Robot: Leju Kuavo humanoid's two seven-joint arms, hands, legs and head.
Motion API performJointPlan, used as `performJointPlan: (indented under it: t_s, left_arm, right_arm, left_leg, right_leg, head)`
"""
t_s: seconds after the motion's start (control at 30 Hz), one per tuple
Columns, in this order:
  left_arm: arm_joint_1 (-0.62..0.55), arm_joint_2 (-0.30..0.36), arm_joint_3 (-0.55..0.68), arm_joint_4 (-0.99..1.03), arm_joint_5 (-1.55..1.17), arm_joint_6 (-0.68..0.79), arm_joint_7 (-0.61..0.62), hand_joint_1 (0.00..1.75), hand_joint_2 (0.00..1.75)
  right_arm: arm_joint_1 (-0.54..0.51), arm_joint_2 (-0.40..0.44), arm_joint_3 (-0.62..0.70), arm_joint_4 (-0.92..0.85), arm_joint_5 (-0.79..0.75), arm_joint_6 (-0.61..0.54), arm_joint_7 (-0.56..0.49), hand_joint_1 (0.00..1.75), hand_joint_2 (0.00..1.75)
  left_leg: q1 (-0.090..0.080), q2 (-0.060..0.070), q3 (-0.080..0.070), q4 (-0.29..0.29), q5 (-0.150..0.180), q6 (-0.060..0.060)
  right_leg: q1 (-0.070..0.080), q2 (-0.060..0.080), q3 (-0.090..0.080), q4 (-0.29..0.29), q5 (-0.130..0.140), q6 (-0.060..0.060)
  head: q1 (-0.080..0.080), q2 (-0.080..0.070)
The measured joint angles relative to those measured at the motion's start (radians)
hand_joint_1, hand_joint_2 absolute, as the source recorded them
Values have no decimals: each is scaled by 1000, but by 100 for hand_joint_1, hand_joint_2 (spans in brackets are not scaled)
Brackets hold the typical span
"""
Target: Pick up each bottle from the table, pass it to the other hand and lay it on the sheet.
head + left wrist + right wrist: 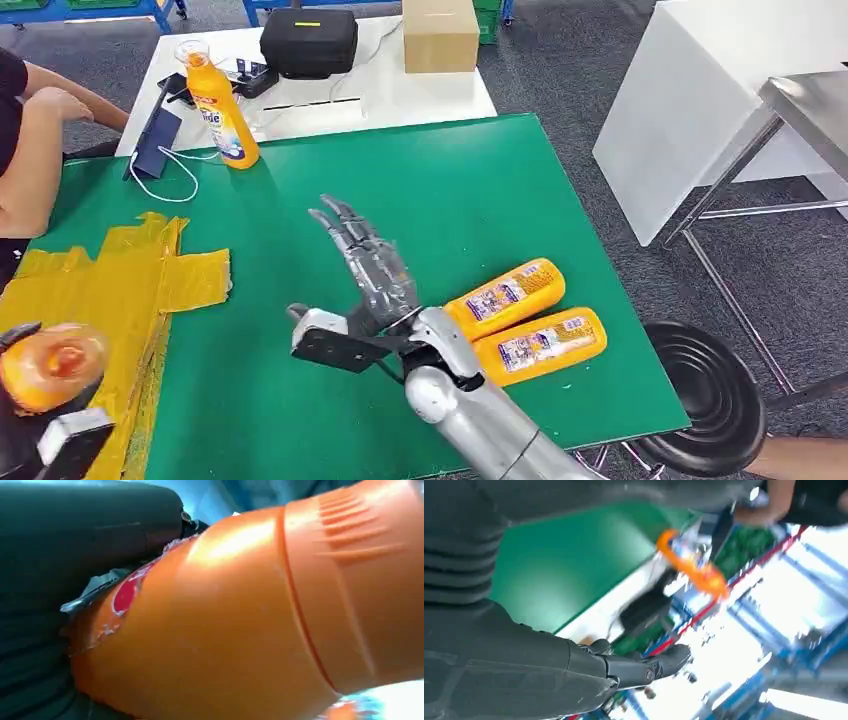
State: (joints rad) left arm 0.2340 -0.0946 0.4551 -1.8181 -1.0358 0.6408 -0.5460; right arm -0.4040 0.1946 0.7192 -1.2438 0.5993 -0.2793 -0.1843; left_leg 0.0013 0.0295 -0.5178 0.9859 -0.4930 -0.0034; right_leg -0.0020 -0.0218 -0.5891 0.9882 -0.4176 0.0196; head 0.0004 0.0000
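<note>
Holding an orange bottle (50, 365) in my left hand (45, 440) at the near left corner, I have it raised over the near edge of the yellow sheet (120, 275), cap end toward the camera. My left wrist view shows the same bottle (225, 625) pressed close against my palm, so the grasp looks firm, though my fingers are mostly hidden behind it. I judge it sits here because the sheet is where it must be laid.

My right hand (365, 265) is released, fingers spread and stretched out flat above the green table (470, 180), grasping nothing; the right wrist view shows its dark fingers (654, 667) extended over the green surface. That fits a hand that has given its bottle away and is free for another pick.

Two more orange bottles lie on their sides at the near right of the table, one farther (505, 297) and one nearer (540, 345), side by side and almost touching, just beside my right forearm. A fourth bottle (222, 112) stands upright at the far left, well apart from the sheet. A person's arm (40, 120) rests at the far left edge.
</note>
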Motion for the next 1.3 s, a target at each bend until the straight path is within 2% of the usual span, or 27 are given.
performJointPlan:
  t_s: [0.17,0.33,0.5,0.63,0.7,0.73,0.8,0.87,0.9,0.93,1.07,1.3]
  left_arm:
    - [22,-16,12,0,-120,46,39,175,175]
    - [25,-38,60,7,-478,55,124,175,175]
    - [26,-42,79,30,-522,56,164,175,175]
    - [49,-10,82,91,-531,56,163,175,175]
    - [59,27,72,126,-532,55,212,175,175]
    - [63,70,46,153,-532,40,306,175,175]
    - [56,178,-69,215,-536,-15,606,175,175]
    - [35,271,-245,272,-536,-45,909,175,175]
    - [24,311,-325,297,-537,-58,991,175,175]
    - [20,342,-390,319,-537,-63,1014,175,175]
    - [8,413,-556,376,-538,-63,929,175,175]
    - [-12,472,-632,409,-537,-48,901,175,175]
  right_arm:
    - [36,-41,-47,-81,2,2,0,0,0]
    - [51,-74,-47,-118,21,11,8,0,0]
    - [64,-95,-46,-134,32,11,10,0,0]
    - [73,-114,-48,-142,35,10,19,0,0]
    - [74,-122,-51,-142,38,10,24,0,0]
    - [75,-124,-53,-142,42,11,27,0,0]
    - [76,-127,-53,-142,50,17,31,0,0]
    - [76,-127,-53,-142,53,22,35,0,0]
    - [75,-127,-53,-142,54,25,38,0,0]
    - [75,-126,-53,-142,57,27,38,0,0]
    - [76,-126,-52,-142,64,27,39,0,0]
    - [76,-123,-50,-137,69,31,40,0,0]
  left_leg:
    - [0,0,0,0,0,0]
    - [1,1,0,0,0,0]
    - [1,0,0,0,0,0]
    - [1,2,0,0,0,0]
    - [1,1,1,0,0,0]
    - [0,1,1,0,0,0]
    - [1,1,1,0,0,0]
    - [1,0,1,0,0,0]
    - [2,0,1,0,0,0]
    - [2,1,2,0,1,-1]
    - [1,2,2,0,1,-1]
    - [0,0,1,0,0,0]
  right_leg:
    - [0,0,0,0,0,0]
    - [0,0,0,0,0,0]
    - [0,0,0,0,0,0]
    - [0,0,0,0,0,0]
    - [1,0,-2,0,0,0]
    - [1,0,-3,-1,0,0]
    - [1,0,-3,-1,0,0]
    - [1,0,0,0,0,0]
    - [1,0,1,0,0,0]
    - [1,0,1,0,0,0]
    - [1,1,1,1,0,0]
    - [-1,0,2,0,0,0]
  head:
    - [0,0]
    - [0,0]
    - [0,0]
    - [0,0]
    - [1,0]
    - [1,0]
    - [1,0]
    - [-2,0]
    - [0,0]
    - [0,0]
    - [0,0]
    - [0,0]
